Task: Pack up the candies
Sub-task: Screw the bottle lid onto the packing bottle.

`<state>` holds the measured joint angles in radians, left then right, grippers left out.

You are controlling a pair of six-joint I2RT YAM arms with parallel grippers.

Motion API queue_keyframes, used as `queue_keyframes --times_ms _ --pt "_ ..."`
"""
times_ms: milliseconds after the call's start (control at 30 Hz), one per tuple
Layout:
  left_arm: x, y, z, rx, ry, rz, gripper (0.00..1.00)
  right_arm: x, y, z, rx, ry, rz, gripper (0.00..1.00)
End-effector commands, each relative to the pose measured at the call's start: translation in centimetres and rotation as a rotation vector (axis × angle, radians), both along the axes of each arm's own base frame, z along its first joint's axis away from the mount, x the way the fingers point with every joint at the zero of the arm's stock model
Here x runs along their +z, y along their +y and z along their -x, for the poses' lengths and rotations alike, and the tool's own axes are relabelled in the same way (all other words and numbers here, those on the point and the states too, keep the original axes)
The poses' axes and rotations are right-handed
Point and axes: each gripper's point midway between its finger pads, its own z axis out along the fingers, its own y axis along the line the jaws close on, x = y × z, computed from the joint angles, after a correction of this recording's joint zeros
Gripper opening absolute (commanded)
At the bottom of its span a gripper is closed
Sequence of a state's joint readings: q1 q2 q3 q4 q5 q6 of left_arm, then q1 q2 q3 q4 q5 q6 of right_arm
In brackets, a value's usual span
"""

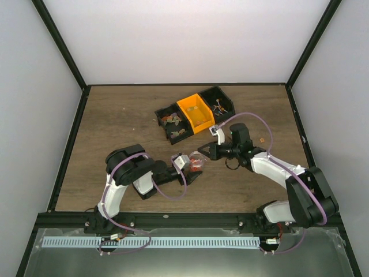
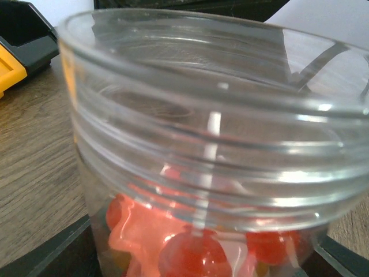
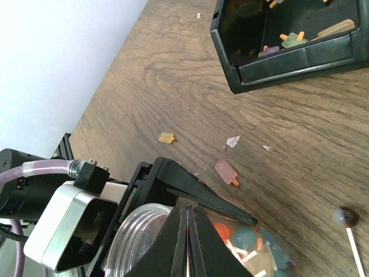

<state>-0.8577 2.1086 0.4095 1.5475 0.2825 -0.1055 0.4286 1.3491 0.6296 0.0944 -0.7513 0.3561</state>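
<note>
The left pincer (image 1: 195, 163) grips a clear round plastic jar (image 2: 213, 144) holding small multicoloured candies (image 2: 190, 248); the right pincer (image 3: 187, 203), closed, hovers over its mouth. At twelve o'clock, black plastic bins (image 3: 288, 57) hold a few more.

jar (image 2: 219, 133) — clear glossy plastic, ridged rim; candies (image 2: 187, 257) inside shiny. table (image 1: 115, 121) — matt wood grain. black bin (image 3: 288, 60): smooth plastic.
</note>
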Motion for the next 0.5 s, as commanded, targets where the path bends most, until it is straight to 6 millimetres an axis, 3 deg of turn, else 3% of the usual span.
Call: queue_keyframes --times_ms 0,467 --pt "-1.2 1.3 -0.6 0.062 0.05 0.016 0.74 -2.3 -0.3 2.4 0.036 0.095 0.013 0.01" --pt "-1.9 1.9 -2.3 0.143 0.072 -0.011 0.73 -3.6 -1.3 5.3 0.023 0.162 -0.006 0.01"
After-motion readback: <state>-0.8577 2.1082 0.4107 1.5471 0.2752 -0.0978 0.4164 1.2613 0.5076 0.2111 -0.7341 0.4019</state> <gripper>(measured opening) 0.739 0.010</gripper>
